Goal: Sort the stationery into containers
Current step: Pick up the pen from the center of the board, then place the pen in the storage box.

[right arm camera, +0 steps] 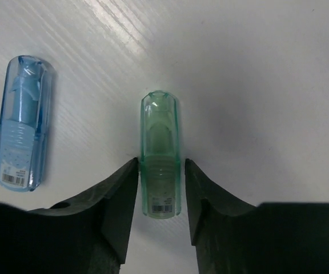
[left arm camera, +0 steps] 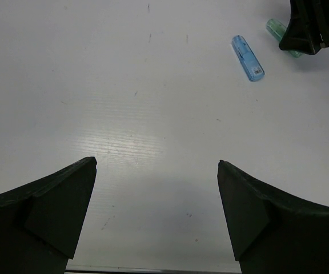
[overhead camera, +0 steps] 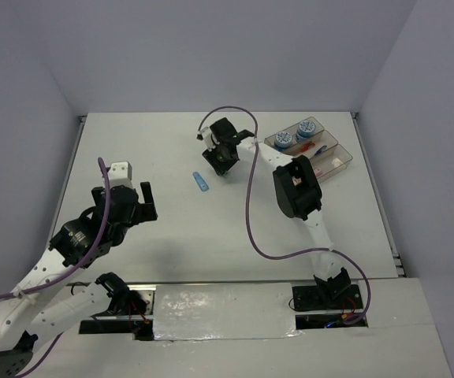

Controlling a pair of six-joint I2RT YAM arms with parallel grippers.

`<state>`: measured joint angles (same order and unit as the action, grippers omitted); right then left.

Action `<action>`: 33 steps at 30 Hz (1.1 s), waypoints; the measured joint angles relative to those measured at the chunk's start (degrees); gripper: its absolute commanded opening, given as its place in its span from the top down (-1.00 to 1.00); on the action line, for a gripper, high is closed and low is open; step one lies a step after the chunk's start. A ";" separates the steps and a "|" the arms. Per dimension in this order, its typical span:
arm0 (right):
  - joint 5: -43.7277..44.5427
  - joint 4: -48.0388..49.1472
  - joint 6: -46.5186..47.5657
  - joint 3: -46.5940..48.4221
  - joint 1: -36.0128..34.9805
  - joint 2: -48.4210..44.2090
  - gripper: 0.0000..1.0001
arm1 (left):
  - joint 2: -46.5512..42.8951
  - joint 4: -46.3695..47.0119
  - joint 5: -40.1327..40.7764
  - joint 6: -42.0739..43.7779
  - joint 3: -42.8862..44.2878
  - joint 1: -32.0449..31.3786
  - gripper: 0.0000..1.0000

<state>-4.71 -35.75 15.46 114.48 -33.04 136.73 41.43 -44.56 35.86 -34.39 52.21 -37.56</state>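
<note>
Right gripper is closing around the green piece, which I can't see from overhead; left gripper gapes apart.

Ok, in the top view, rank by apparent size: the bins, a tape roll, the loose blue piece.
1. Clear bins.
2. Tape roll; second roll looks alike.
3. Blue flat piece: roll-length but far narrower.

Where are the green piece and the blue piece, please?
green piece (right arm camera: 160, 149): right wrist view, middle of its body.
blue piece (left arm camera: 248, 57): left wrist view, middle of its body.
</note>
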 measured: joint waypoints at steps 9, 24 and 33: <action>-2.16 8.09 -4.37 -17.49 -0.02 -10.71 1.00 | 0.02 0.07 -0.33 0.22 0.00 0.04 -0.99; 27.61 27.41 -51.89 -48.19 25.51 -55.25 1.00 | -0.83 0.63 -1.49 1.25 0.00 0.28 -0.99; 29.88 22.21 -64.96 -54.45 32.63 -49.16 1.00 | -1.46 1.33 -1.70 1.27 0.00 0.31 -0.99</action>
<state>25.17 -13.54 -49.50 60.03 -0.40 87.57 39.97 -43.22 34.15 -33.12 52.21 -37.26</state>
